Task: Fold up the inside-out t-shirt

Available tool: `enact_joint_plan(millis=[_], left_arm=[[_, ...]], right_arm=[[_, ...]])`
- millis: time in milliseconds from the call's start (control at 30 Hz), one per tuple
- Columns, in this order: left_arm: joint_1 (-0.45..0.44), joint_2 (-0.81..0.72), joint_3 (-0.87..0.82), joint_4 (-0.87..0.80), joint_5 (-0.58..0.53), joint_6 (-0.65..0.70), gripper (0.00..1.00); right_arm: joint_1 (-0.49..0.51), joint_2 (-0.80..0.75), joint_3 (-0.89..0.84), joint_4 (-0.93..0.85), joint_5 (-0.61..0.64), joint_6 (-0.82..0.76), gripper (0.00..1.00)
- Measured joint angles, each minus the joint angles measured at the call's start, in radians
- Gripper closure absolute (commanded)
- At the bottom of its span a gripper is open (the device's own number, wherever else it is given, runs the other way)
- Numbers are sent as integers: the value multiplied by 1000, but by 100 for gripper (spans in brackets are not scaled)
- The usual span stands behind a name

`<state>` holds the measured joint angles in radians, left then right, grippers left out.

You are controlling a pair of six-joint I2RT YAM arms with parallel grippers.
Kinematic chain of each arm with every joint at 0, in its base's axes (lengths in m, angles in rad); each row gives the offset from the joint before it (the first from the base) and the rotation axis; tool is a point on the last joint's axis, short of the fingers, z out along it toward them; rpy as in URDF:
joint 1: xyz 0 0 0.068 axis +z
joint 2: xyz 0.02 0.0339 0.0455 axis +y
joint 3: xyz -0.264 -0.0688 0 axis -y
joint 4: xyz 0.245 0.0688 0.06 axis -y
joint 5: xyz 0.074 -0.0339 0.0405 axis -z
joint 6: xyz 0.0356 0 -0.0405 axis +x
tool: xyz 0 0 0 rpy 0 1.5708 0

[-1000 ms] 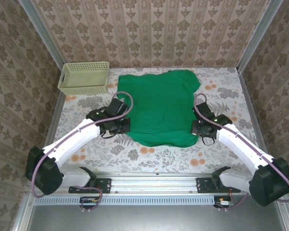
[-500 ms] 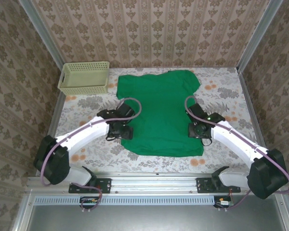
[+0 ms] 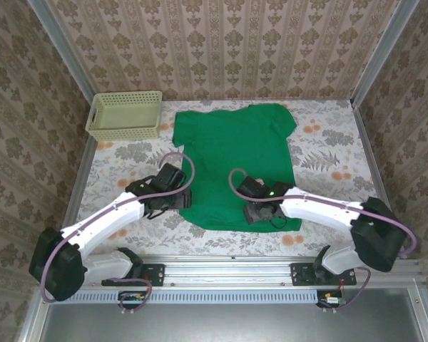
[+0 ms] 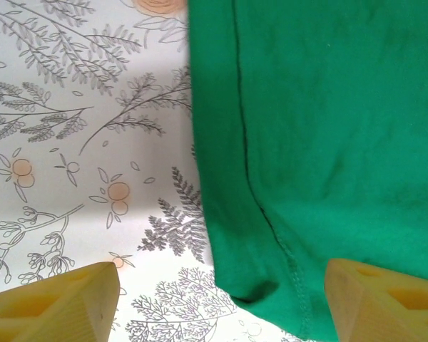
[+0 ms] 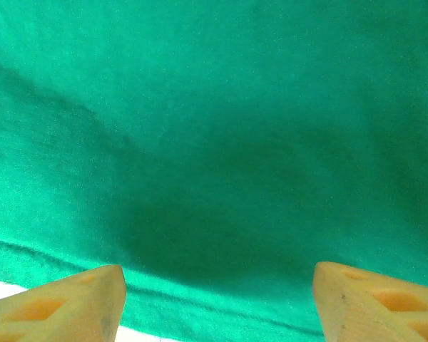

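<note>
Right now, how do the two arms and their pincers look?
The left arm and right arm have white shells, black joints and bases, and a mauve cable looping along each. The pincer fingers are pale yellow wedges with hollow cut-outs.

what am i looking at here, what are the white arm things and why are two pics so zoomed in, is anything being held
You are looking at two white robot arms bolted to the near edge of a table, each ending in a two-finger claw. The wide picture comes from a fixed camera above and behind them. The two close-ups come from small cameras on the wrists, and the yellow wedges at the bottom are each claw's own fingertips.

On the flower-print table a bright green t-shirt lies spread out, with a pale yellow-green basket at the far left corner. The left claw hangs over the shirt's left edge near its hem. The right claw hangs over the cloth near the bottom hem. Both claws are open and hold nothing.
</note>
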<state>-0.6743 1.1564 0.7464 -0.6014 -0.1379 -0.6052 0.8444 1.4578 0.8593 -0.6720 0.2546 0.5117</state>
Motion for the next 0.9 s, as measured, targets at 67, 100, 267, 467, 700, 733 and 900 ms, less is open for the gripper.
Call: enact_joint_plan(millis=[67, 100, 267, 467, 700, 733, 900], left_arm=[[27, -21, -23, 22, 16, -2, 23], [39, -33, -36, 33, 26, -4, 22], [61, -51, -73, 64, 60, -5, 22], [61, -51, -79, 103, 99, -5, 22], [9, -40, -79, 168, 127, 4, 21], [-12, -33, -79, 179, 127, 10, 21], [-157, 21, -59, 260, 118, 71, 16]], right_arm=[[5, 48, 2, 14, 0, -10, 27], [5, 71, 3, 20, 0, -15, 27], [8, 124, 9, 34, 2, -28, 46], [10, 146, 25, 41, 21, -35, 91], [10, 84, 31, 34, 44, -39, 100], [10, 64, 33, 30, 47, -39, 100], [-11, -68, 55, 9, 39, -46, 100]])
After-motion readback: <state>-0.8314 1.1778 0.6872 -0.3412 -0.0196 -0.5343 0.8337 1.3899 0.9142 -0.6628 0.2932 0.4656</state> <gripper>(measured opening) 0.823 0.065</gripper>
